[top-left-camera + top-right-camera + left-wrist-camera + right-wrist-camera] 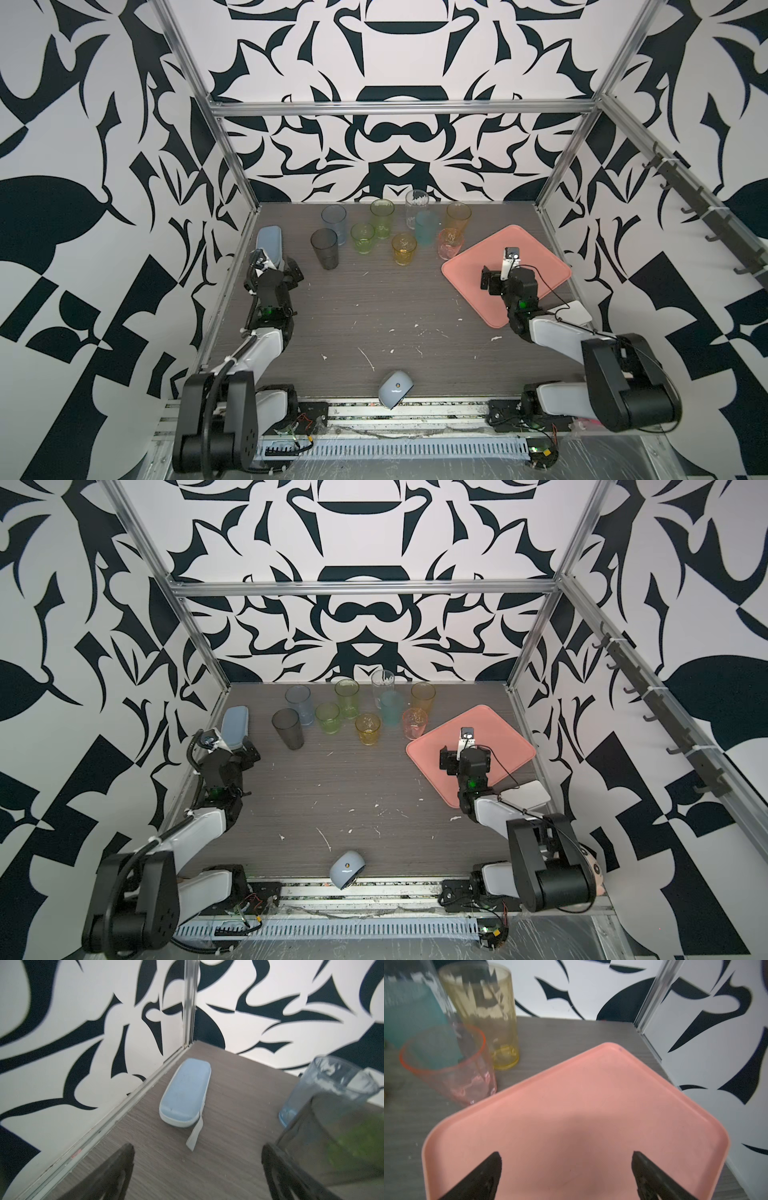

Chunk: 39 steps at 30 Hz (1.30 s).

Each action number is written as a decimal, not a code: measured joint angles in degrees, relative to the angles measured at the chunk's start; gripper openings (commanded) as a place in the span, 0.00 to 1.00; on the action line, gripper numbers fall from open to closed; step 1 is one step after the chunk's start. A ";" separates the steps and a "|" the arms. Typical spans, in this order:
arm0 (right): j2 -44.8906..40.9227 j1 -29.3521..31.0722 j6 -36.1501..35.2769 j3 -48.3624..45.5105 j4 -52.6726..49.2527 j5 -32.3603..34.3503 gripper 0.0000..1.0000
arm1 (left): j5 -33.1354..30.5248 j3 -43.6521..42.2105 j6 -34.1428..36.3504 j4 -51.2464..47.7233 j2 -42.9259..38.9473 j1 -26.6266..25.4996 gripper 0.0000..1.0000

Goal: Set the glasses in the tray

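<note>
Several see-through glasses stand upright in a cluster at the back of the table in both top views, from a tall grey one (325,248) on the left to a short pink one (450,243) beside the tray. The salmon-pink tray (540,259) (509,739) lies at the back right with no glass on it. My right gripper (496,277) (566,1153) hangs open over the tray's middle, with the pink glass (452,1068) and a tall amber glass (483,1016) ahead of it. My left gripper (276,272) (198,1146) is open and empty at the left wall, with the grey glass (332,1142) close beside one finger.
A pale-blue oblong case (269,243) (185,1093) lies along the left wall just beyond my left gripper. A pale-blue rounded mouse-like object (395,388) sits at the front edge. A white box (575,312) lies at the tray's near right corner.
</note>
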 measured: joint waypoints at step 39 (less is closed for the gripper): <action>15.28 15.76 18.69 29.11 -59.98 -10.71 0.66 | 35.36 17.70 -19.50 -54.64 -8.22 -0.04 0.99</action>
